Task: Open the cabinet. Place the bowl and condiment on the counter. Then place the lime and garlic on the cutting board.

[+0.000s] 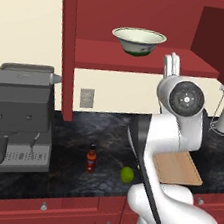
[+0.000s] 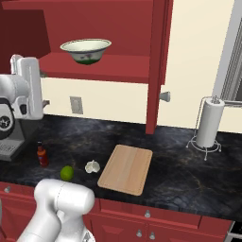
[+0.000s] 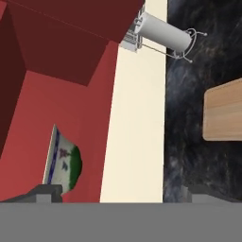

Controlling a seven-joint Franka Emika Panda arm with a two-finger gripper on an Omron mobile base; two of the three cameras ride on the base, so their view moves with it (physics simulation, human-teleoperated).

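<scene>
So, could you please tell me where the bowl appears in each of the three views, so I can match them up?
Left base view: the bowl sits upper centre, on the shelf of the open cabinet.
Right base view: the bowl is upper left, on the same red shelf.
Hand view: the bowl is lower left, seen turned sideways against the red shelf.
Shared landmark: the cutting board on the counter.

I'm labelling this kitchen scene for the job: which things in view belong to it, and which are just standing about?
Job:
cabinet, open
bowl on its shelf
condiment, lime, garlic on the counter
cutting board, bare
gripper, fingers apart

Standing about:
coffee machine
paper towel roll
wall outlet
</scene>
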